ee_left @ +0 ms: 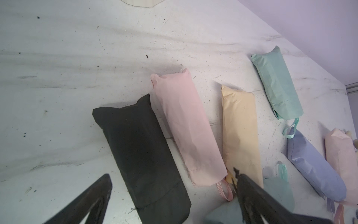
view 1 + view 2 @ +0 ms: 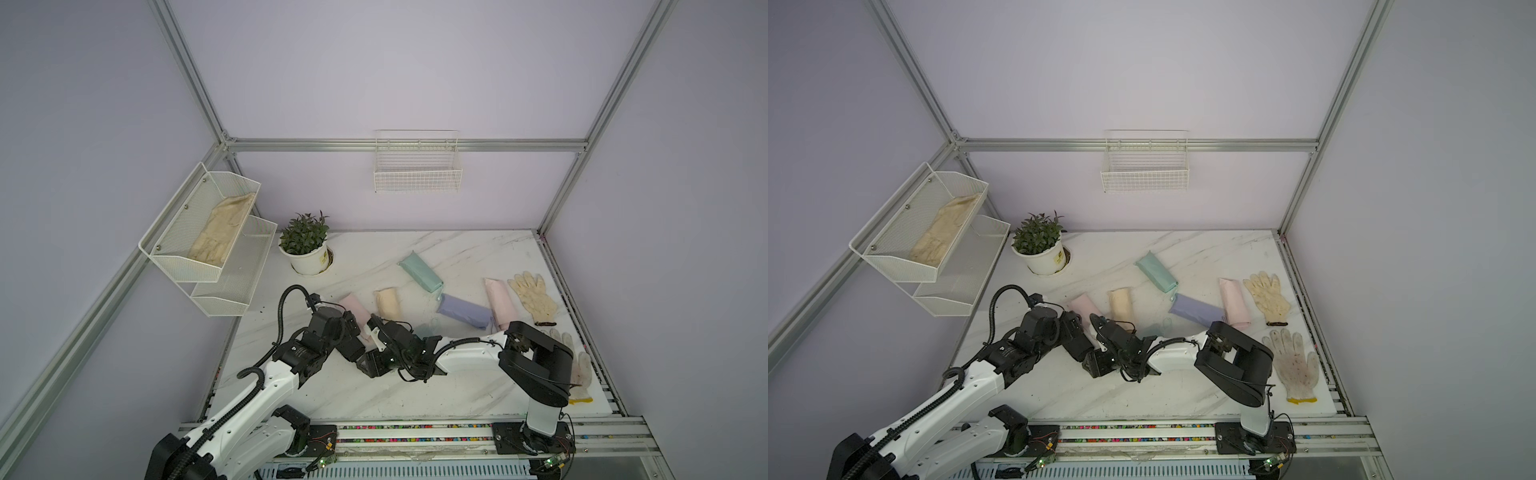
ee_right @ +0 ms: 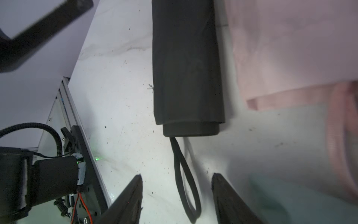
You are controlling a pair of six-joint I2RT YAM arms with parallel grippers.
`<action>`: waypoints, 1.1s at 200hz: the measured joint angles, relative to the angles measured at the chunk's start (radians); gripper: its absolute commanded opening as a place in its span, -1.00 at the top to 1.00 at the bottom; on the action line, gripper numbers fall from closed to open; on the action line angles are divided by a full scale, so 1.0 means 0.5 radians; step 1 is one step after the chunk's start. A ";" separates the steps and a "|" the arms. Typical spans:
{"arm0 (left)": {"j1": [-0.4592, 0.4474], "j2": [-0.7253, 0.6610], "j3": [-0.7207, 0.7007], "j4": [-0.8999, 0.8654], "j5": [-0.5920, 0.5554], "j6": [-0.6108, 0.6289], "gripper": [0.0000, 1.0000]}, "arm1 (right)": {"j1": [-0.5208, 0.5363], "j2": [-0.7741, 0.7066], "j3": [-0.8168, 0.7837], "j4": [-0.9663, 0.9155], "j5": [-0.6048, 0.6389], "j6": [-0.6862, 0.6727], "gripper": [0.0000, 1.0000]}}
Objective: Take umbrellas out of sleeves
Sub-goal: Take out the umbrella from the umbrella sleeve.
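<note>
Beyond the mouth of the black sleeve [image 3: 186,64], the black umbrella's handle [image 3: 190,129] protrudes, its wrist loop [image 3: 186,180] trailing along the sleeve's axis between the half-open, empty right fingers [image 3: 129,197]; the left fingers [image 1: 96,194], wide open and empty, hover over the sleeve.

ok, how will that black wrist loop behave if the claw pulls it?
Wrist loop lies limp and curved on the table, so probably floppy, going taut before anything moves. Black sleeve looks smooth and fairly snug over the handle, so it may drag along unless pinned.
</note>
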 measured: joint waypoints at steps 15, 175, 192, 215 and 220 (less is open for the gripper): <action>0.013 -0.027 -0.039 0.037 0.011 0.002 -1.00 | 0.058 0.037 0.043 -0.081 0.076 0.013 0.09; 0.073 -0.133 -0.172 0.170 0.052 0.060 -1.00 | 0.182 0.130 0.245 -0.448 0.589 0.021 0.76; 0.083 -0.133 -0.172 0.177 0.060 0.060 -1.00 | 0.186 0.132 0.249 -0.465 0.610 0.014 1.00; 0.093 -0.129 -0.172 0.192 0.073 0.060 -1.00 | 0.188 0.131 0.251 -0.470 0.620 0.011 1.00; 0.095 -0.126 -0.172 0.196 0.076 0.060 -0.99 | 0.188 0.132 0.251 -0.470 0.620 0.011 1.00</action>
